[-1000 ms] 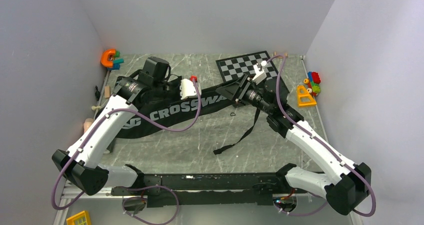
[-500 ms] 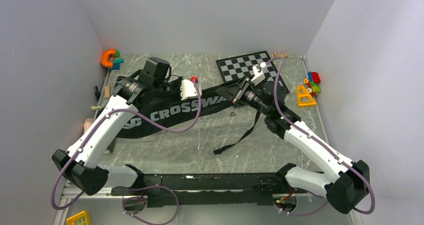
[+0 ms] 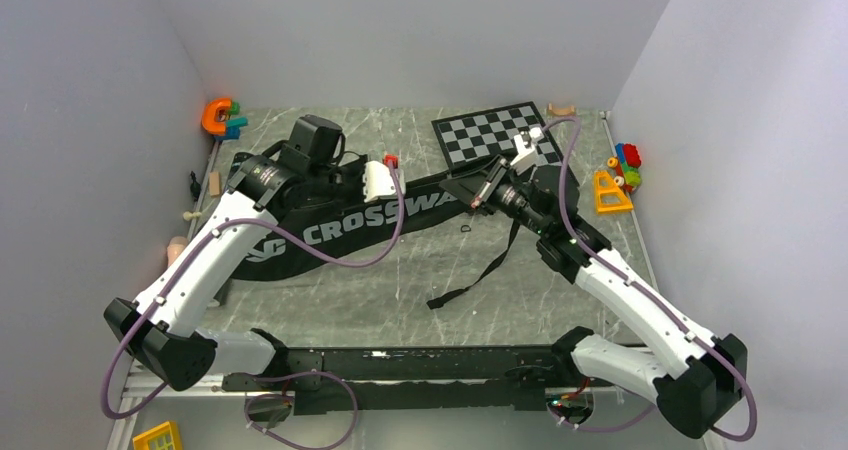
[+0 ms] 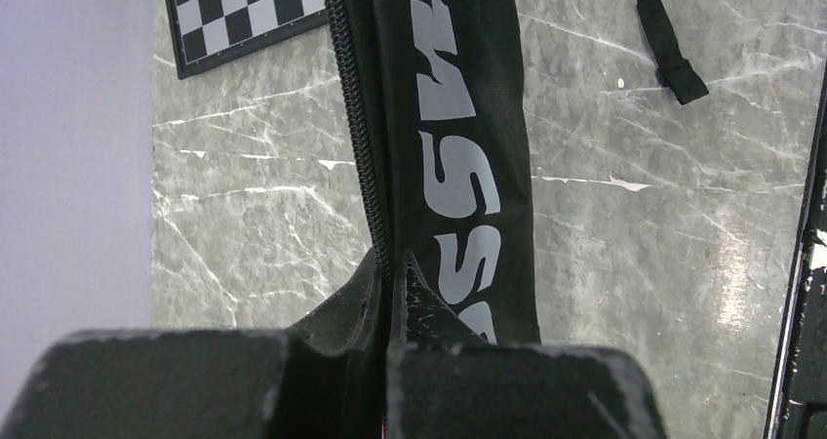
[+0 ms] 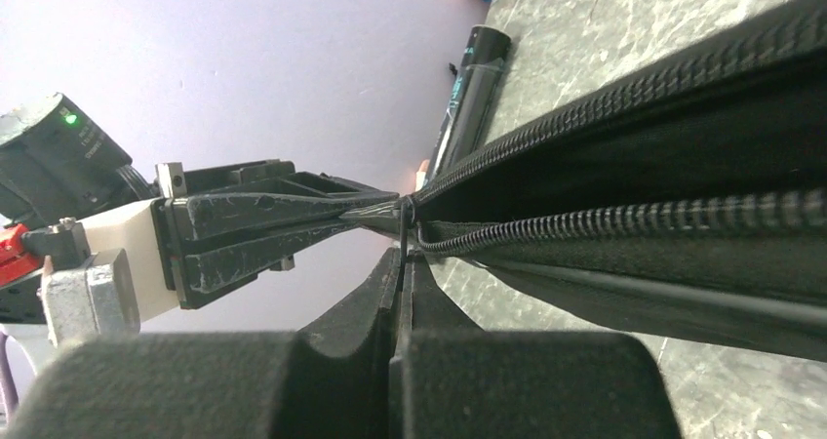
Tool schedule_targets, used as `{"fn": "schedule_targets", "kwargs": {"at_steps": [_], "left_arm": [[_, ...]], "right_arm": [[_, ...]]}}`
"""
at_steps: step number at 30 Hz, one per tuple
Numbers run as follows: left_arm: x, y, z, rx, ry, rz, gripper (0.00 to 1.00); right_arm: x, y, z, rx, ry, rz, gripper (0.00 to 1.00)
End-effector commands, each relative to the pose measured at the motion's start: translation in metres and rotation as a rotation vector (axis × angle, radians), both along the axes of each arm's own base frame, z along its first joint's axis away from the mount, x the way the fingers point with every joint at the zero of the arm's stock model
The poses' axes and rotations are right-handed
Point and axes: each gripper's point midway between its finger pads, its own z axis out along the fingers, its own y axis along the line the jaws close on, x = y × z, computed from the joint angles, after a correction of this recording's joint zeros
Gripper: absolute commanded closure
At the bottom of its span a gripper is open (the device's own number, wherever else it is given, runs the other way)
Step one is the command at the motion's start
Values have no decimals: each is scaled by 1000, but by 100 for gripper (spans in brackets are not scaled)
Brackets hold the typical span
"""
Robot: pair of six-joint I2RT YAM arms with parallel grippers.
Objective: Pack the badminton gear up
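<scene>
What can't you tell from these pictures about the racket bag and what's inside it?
- Inside the racket bag: the right wrist view shows only darkness between the zipper rows; contents unknown.
- The right gripper: zip pull or just fabric, its shut fingers cover the pinch.
- The tube, right wrist view: lower end behind the bag, lid not seen.
- Bag's left end, top view: under the left arm.

Both my arms reach forward, elbows bent, with my left gripper [image 4: 391, 275] and my right gripper [image 5: 403, 261] each pinched tight, fingertips facing one another.
</scene>
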Motion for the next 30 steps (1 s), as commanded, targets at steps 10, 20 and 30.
{"fn": "schedule_targets", "kwargs": {"at_steps": [10,20,30], "left_arm": [[-3,-5,30,-56,-92,-29,100],[-6,-4,29,-52,-94,-37,100],[-9,-4,32,-57,-96,-41,100]], "right_arm": [[8,-81,40,-57,-89,-177,100],[7,-136,47,-127,-90,-302,100],[14,-183,16,-196,20,-418,100]]}}
